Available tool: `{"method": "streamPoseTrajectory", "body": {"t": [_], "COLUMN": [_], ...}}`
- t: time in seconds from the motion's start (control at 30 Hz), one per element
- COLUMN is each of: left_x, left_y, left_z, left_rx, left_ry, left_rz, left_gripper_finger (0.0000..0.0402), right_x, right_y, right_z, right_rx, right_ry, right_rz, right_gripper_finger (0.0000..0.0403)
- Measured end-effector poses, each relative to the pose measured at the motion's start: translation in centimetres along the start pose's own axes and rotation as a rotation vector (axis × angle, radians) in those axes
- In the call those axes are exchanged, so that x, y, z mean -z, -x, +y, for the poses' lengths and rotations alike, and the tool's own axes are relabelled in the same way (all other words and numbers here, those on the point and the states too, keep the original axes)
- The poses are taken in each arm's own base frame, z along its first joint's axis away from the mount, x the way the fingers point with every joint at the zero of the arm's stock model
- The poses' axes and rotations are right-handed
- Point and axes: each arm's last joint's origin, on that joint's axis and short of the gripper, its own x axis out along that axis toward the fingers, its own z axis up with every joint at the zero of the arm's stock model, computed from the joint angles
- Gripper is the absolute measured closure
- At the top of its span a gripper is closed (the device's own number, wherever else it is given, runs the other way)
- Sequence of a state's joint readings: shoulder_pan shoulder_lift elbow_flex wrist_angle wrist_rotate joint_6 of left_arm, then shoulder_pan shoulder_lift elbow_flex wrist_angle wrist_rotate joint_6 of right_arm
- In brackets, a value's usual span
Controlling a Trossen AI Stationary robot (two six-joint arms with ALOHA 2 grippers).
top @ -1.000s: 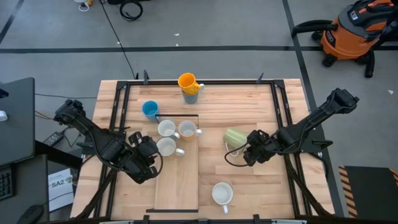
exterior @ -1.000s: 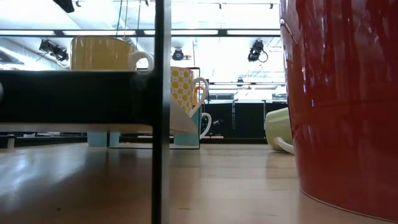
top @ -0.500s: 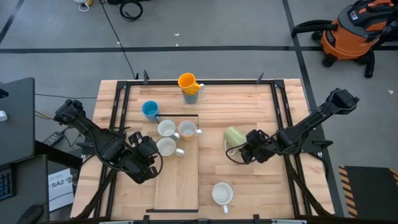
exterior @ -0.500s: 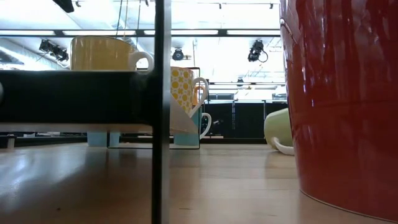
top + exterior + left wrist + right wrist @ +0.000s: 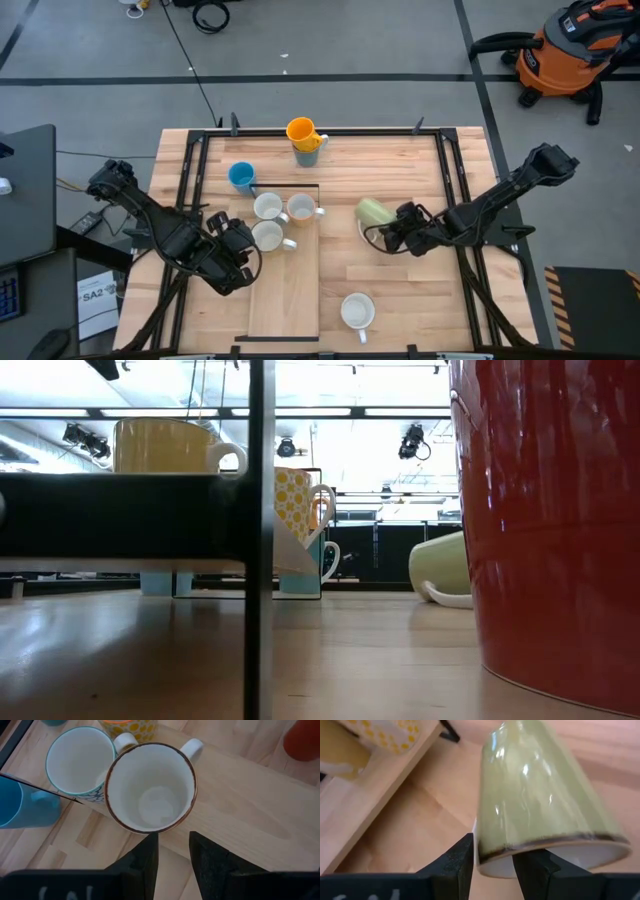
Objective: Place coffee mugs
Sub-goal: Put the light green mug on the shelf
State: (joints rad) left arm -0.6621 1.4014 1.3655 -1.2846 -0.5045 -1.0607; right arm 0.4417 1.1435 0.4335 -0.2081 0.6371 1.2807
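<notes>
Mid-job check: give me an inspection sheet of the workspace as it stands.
Surface: light wooden table, dark rails around it.
Job's things: pale green glazed mug tilted at the right hand; three white-lined mugs clustered on the wood board; blue mug; orange mug stacked on another; red mug near the front.
Clutter: nothing seen.
Grippers: right hand closing on the green mug's rim; left hand beside the cluster, holding nothing.
Cables: black cable on the floor.
Surroundings: orange shop vacuum.

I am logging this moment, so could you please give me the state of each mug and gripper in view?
Pale green mug: tilted, rim between the right gripper's closing fingers.
Brown-rimmed yellow mug: upright, empty.
Blue mug: upright.
Orange mug: stacked on another mug.
Left gripper: open, empty, beside the brown-rimmed mug.
</notes>
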Motion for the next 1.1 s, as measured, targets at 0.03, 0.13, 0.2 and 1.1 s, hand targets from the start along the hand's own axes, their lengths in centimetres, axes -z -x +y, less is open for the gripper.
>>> {"method": "streamPoseTrajectory", "body": {"t": [0.03,0.13,0.2,1.1], "left_x": [0.0,0.0,0.0,0.0], "left_y": [0.0,0.0,0.0,0.0], "left_z": [0.0,0.0,0.0,0.0], "left_rx": [0.0,0.0,0.0,0.002], "left_ry": [0.0,0.0,0.0,0.001], "left_rz": [0.0,0.0,0.0,-0.001], "left_gripper_finger": [0.0285,0.0285,0.0285,0.0285], "right_x": [-0.1,-0.3,-0.4,-3.6], "right_y": [0.0,-0.1,-0.2,0.4], "right_z": [0.0,-0.1,-0.1,3.3], "right_rx": [0.005,0.016,0.021,-0.108], "right_ry": [-0.003,0.005,0.023,0.318], "right_rz": [-0.01,-0.032,-0.036,0.04], "right_gripper_finger": [0.0268,0.0274,0.0282,0.0383]}}
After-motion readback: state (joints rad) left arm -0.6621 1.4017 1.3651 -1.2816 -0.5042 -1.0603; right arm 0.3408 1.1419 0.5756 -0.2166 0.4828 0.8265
